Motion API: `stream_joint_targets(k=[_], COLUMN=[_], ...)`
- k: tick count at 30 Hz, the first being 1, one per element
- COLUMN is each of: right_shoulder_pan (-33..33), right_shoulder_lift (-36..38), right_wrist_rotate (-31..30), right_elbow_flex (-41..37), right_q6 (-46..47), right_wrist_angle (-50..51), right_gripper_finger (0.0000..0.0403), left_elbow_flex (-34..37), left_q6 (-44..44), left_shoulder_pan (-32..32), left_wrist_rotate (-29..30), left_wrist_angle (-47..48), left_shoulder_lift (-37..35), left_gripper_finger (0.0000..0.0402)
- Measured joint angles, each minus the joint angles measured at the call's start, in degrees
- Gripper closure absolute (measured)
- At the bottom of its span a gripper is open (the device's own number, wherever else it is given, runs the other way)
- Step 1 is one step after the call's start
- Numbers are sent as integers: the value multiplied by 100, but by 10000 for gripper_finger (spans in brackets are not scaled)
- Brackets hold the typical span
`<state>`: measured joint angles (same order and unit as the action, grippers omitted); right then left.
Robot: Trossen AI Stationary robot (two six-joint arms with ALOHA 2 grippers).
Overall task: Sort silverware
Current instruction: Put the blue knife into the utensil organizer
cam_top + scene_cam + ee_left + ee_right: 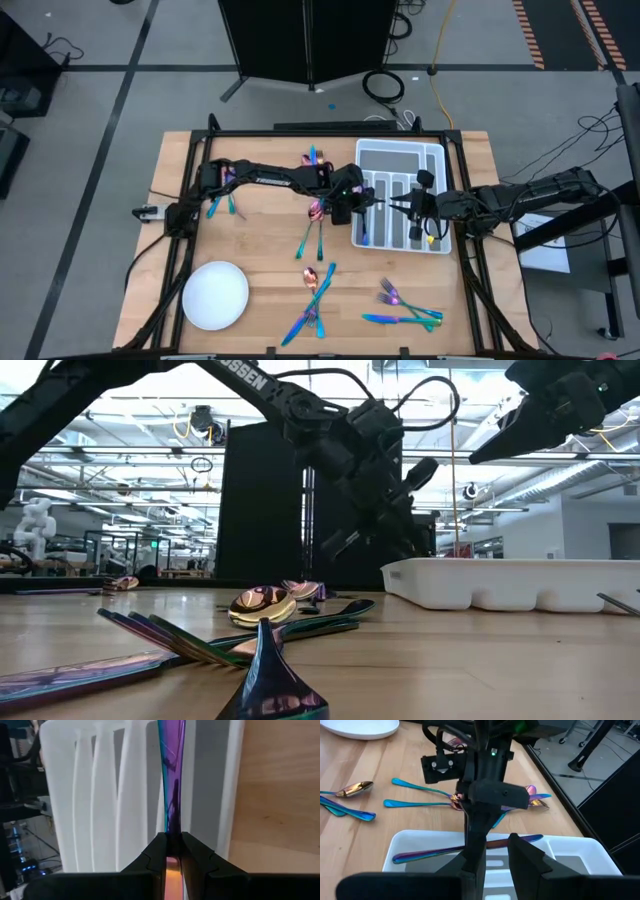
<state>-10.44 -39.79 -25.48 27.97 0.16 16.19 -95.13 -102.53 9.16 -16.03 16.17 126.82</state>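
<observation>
The white divided tray stands at the table's far right. My left gripper reaches over the tray's left compartment, shut on a purple-blue piece of silverware, which runs along that compartment. My right gripper hovers over the tray's middle, open, with nothing between its fingers. More iridescent forks and spoons lie flat on the wood near the middle, near right and far left. My left gripper pinches the piece's slim handle between its two fingers, which slant down from the table's left. The piece points straight on from the fingers, along the tray compartment. Whether it rests on the tray floor cannot be told.
A round white plate sits at the near left. Loose spoons and forks lie in the low view's foreground. A short piece lies just beyond the tray's left corner. Bare wood shows between the plate and the far-left pieces.
</observation>
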Motion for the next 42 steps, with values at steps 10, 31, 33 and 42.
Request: stream_joint_targets(k=[10, 31, 33, 42], right_shoulder_pan=[0, 0, 0, 0], right_shoulder_lift=[0, 0, 0, 0], right_wrist_rotate=[5, 3, 3, 3], right_elbow_flex=[0, 0, 0, 0], right_q6=[74, 63, 61, 63], right_wrist_angle=[121, 194, 193, 188], right_gripper_finger=[335, 335, 335, 335], left_elbow_flex=[0, 0, 0, 0], left_q6=[353, 622, 622, 616], left_shoulder_pan=[-1, -115, -116, -115], left_wrist_rotate=[4, 713, 777, 929], left_wrist_angle=[-340, 209, 218, 121], left_shoulder_lift=[-2, -2, -2, -4], left_gripper_finger=[361, 361, 361, 361])
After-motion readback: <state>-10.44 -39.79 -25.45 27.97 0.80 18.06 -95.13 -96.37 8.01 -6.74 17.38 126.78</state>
